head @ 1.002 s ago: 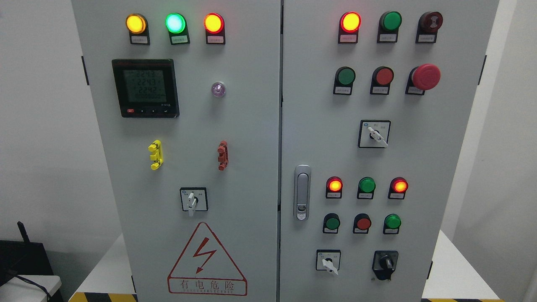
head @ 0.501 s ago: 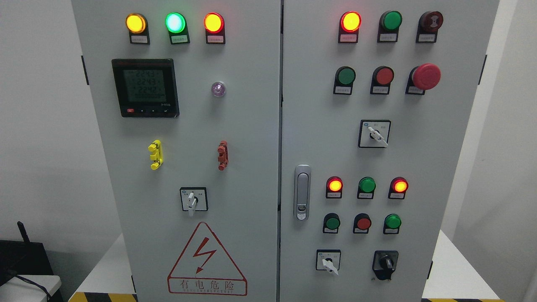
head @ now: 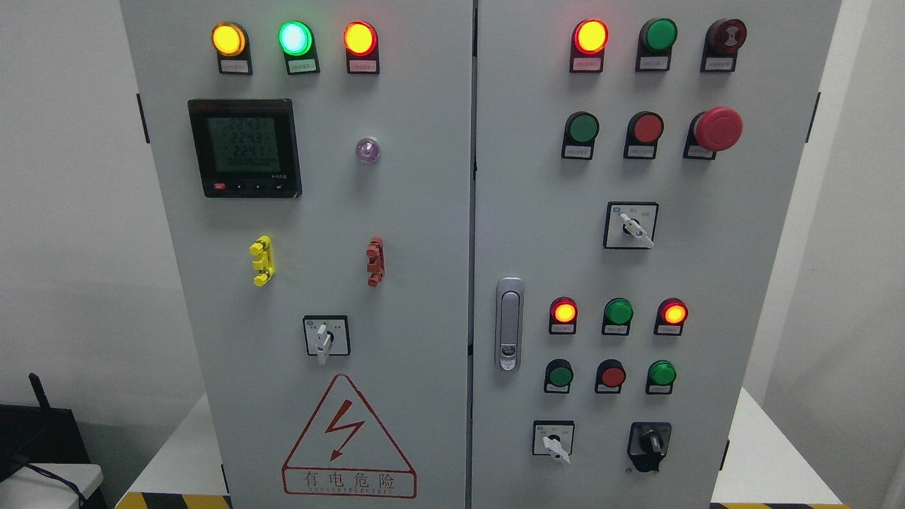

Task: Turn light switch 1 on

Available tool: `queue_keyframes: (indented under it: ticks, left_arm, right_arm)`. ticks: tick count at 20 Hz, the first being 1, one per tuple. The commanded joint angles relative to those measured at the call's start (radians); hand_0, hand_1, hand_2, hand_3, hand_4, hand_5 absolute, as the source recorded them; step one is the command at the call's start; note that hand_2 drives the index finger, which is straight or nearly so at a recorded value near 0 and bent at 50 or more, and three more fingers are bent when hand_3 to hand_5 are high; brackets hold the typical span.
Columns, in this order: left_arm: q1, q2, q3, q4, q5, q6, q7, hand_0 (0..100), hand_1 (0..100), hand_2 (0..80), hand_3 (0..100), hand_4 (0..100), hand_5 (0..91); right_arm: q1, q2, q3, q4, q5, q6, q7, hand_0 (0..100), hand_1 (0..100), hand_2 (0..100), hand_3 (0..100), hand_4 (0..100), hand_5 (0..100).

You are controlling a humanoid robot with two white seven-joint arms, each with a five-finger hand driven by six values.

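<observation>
A grey two-door electrical cabinet [head: 424, 212] fills the head view. Its left door carries yellow [head: 228, 39], green [head: 295, 38] and red [head: 360, 38] lit lamps, a digital meter [head: 244, 148] and a white rotary switch [head: 325, 337] with its knob pointing down. The right door carries a lit red lamp [head: 590, 36], green [head: 584, 128] and red [head: 647, 128] push buttons, a red mushroom stop button [head: 717, 129], white rotary switches [head: 631, 225] [head: 553, 440] and a black rotary switch [head: 649, 445]. No label shows which one is switch 1. Neither hand is in view.
A door latch [head: 509, 324] sits at the right door's left edge. A lower group has lit red lamps [head: 563, 311] [head: 672, 312] and an unlit green one [head: 619, 312] above three push buttons. The cabinet stands on a white platform [head: 771, 452]. Dark equipment [head: 35, 438] sits lower left.
Only the digits on the meter have flickered. Nothing else has moved.
</observation>
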Motion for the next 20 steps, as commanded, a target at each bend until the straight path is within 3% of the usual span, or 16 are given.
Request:
queue_keyframes:
  ticks: [1,4,9,15,20]
  left_arm:
    - [-0.052,-0.03,-0.246,-0.134,-0.037,0.015,0.065,0,51,48.3,70,70,53.0]
    - [-0.078,-0.031,-0.329,-0.135,-0.059,0.049,0.129,0,55,49.9,71,71,53.9]
    - [-0.121,-0.056,-0.399,-0.137,-0.14,0.09,0.185,0,56,50.9,70,72,55.6]
    - [-0.168,-0.067,-0.476,-0.138,-0.178,0.159,0.266,0,60,52.0,69,73,57.2]
    - [-0.194,-0.079,-0.52,-0.138,-0.217,0.224,0.3,0,65,52.4,67,73,60.0]
  right_arm:
    - [0.0,0.0,0.0,0.001,-0.018,0.0,0.0,12,39,0,0,0,0]
    - [0.0,0.0,0.0,0.001,-0.018,0.0,0.0,12,39,0,0,0,0]
    - [0.0,0.0,0.0,0.0,-0.017,0.0,0.0,12,39,0,0,0,0]
    - [0.0,0.0,0.0,0.001,-0.018,0.0,0.0,12,39,0,0,0,0]
    - [0.0,0.0,0.0,0.0,-0.017,0.0,0.0,12,39,0,0,0,0]
